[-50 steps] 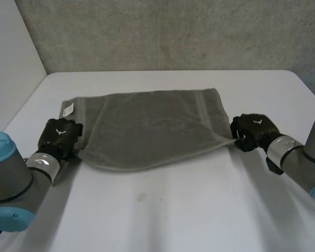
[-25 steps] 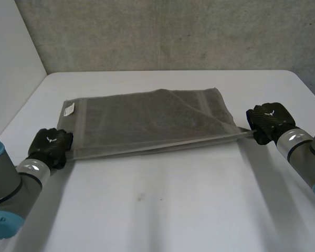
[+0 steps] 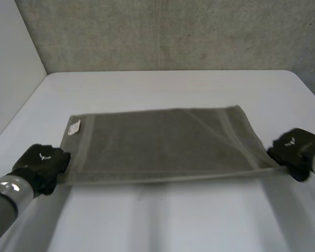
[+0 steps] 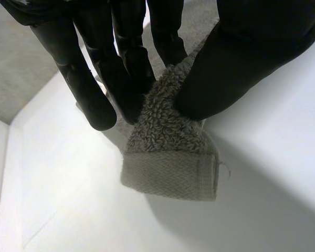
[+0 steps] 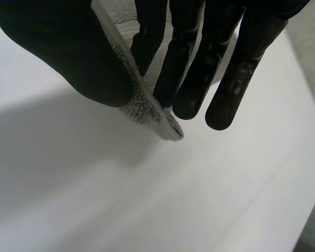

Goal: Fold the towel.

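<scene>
Head view: left hand and right hand each pinch a towel corner.

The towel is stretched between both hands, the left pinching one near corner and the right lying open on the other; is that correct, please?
Not quite: the right hand is not open. The right wrist view shows it pinching a corner of the towel between thumb and fingers. The left hand pinches its corner as stated.

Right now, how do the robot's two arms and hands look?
Both hands are black: the left hand and the right hand each carry a small white mark on the back. The fingers are thick and glossy, with rounded tips. The left arm is grey with a shiny band at the wrist.
</scene>
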